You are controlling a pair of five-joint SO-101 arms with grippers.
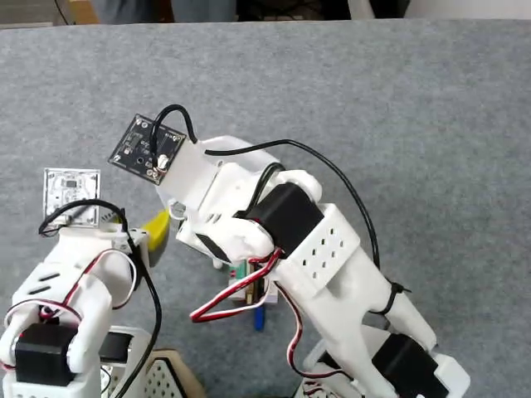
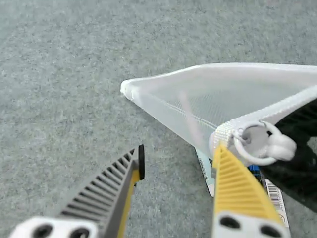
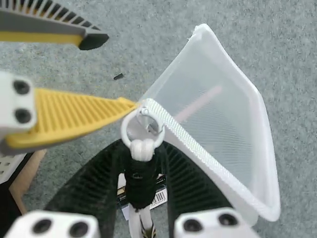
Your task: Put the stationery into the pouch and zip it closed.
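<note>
Two arms crowd the near side of the grey worktop (image 1: 398, 99). In the high view, the left arm (image 1: 66, 298) sits low at the near-left corner. The right arm (image 1: 282, 232) slants across the middle, and its white body blocks the pouch from above. Under it lies a small heap of stationery (image 1: 249, 290), with a blue pen (image 1: 259, 319) poking out toward the near edge.

In the wrist views, the white mesh pouch (image 2: 223, 94) has its mouth closed. A barcoded card (image 2: 275, 198) lies on the worktop under the zip end, outside the pouch. A pale pink stick (image 3: 198, 104) shows through the mesh; I cannot tell whether it is inside or beneath. A black speck (image 3: 118, 76) lies on the worktop near the pouch.

The left claw (image 2: 181, 153) is spread wide with nothing between its fingers. The tip of its yellow finger touches the pouch's zip end, just beside the ring.

The right claw (image 3: 143, 148) has its black fingers drawn together on the zip pull (image 2: 257, 144), pinching the white knob below the ring.
</note>
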